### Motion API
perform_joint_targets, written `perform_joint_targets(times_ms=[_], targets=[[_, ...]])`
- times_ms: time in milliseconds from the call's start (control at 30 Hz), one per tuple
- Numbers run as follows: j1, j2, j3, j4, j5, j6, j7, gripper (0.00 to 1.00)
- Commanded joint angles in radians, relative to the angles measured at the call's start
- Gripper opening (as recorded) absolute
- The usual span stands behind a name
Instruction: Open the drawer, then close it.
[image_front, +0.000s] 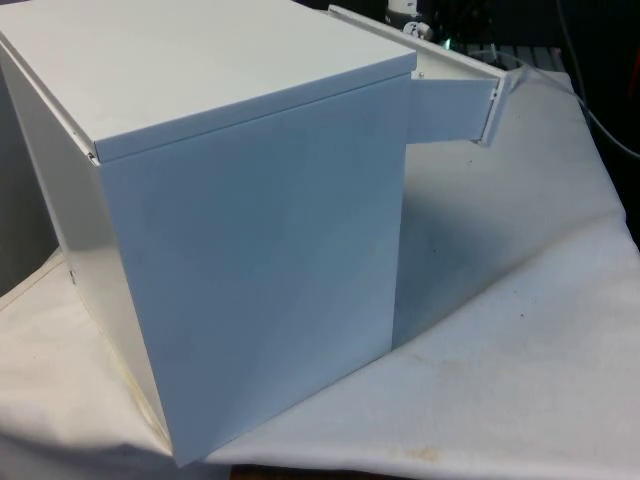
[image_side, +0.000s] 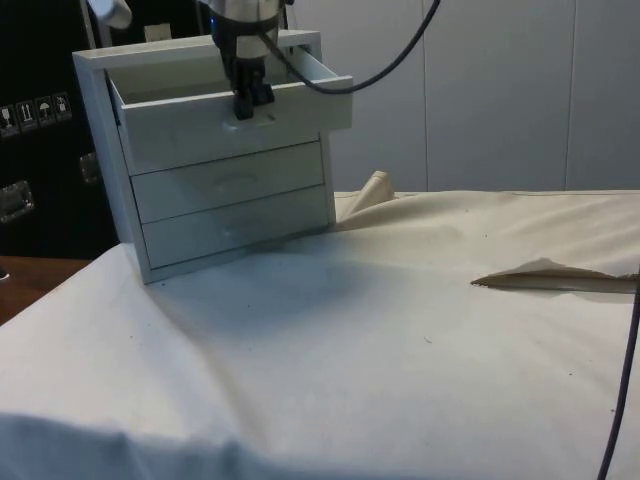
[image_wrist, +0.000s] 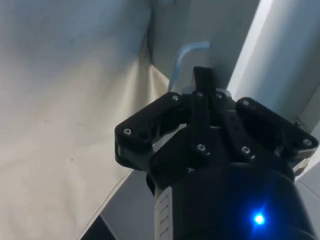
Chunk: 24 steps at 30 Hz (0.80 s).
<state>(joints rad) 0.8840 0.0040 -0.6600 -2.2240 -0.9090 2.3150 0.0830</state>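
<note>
- One white cloth (image_side: 420, 330) covers the table, rumpled, with a fold lifted at its far edge in the side view.
- One white chest of drawers (image_front: 240, 250) stands on it, back and side turned to the front view, three drawers stacked in the side view.
- The top drawer (image_side: 235, 115) is pulled out, overhanging the two shut ones below; in the front view it juts past the chest on the front view's right (image_front: 455, 105).
- A pale curved handle (image_wrist: 182, 62) sits on that drawer's front.
- My gripper (image_side: 250, 100) hangs at the drawer front, fingers drawn narrow and shut at the handle, as the wrist view (image_wrist: 202, 100) shows.
</note>
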Motion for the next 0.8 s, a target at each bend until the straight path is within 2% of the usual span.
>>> perform_joint_targets(times_ms=[0, 200, 233, 267, 467, 500, 533, 733, 767], targets=[[-0.003, 0.000, -0.004, 0.011, -0.006, 0.000, -0.013, 0.00], [-0.009, -0.001, -0.016, 0.034, -0.007, 0.000, -0.037, 0.00], [-0.003, -0.003, -0.012, 0.026, 0.000, -0.009, -0.027, 0.00], [-0.009, -0.001, -0.018, 0.037, -0.007, 0.001, -0.041, 0.00], [-0.013, 0.000, -0.040, 0.059, -0.007, 0.007, -0.067, 0.00], [-0.008, -0.003, -0.037, 0.054, 0.000, -0.006, -0.060, 0.00], [-0.013, 0.001, -0.043, 0.062, -0.007, 0.008, -0.071, 0.00], [-0.019, 0.018, -0.069, 0.083, -0.002, 0.038, -0.093, 0.00], [-0.012, 0.007, -0.063, 0.075, 0.000, 0.016, -0.083, 0.00]])
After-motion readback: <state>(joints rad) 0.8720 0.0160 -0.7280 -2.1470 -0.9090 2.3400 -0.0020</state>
